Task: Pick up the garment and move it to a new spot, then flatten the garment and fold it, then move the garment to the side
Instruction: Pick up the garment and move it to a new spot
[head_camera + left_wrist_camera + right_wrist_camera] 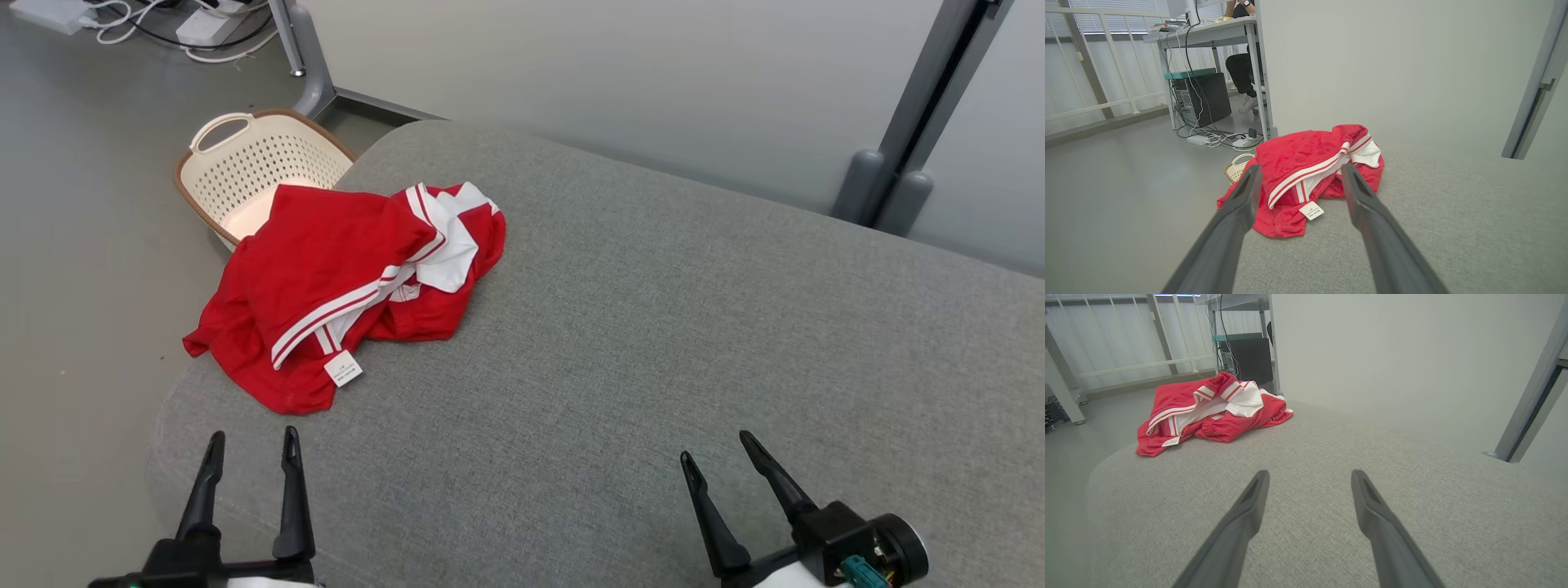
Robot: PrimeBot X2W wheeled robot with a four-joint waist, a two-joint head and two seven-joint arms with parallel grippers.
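Garment (318, 261): red with white stripes and a white panel, lying crumpled in a heap at the far left of the grey upholstered surface (653, 327). Its left edge overhangs the rounded left border of that surface. A small white label (343, 368) is turned out at the heap's near edge and lies partly over the grey fabric. The garment lies free of both grippers.

Left gripper (253, 435): at the near left, over the near-left corner of the surface. Its fingers are apart and empty, pointing toward the garment. In the left wrist view the heap sits beyond the two fingertips, with the label nearest. It is clear of the surface.

Right gripper (717, 447): at the near right, well apart from the garment. Its fingers are apart and empty, over bare grey fabric.

Basket (269, 159): cream, perforated, with a brown rim and a handle cut-out, standing on the floor (82, 245) at the far left, just beyond the garment. In the head view the garment covers its near rim; whether the two touch cannot be told.

Surroundings: a pale partition wall (653, 82) runs along the far side. White power strips and cables (204, 28) lie on the floor at the far left. In the left wrist view a person (1241, 69) in dark trousers and a pale shoe sits beyond the partition, beside a black computer tower (1202, 98).
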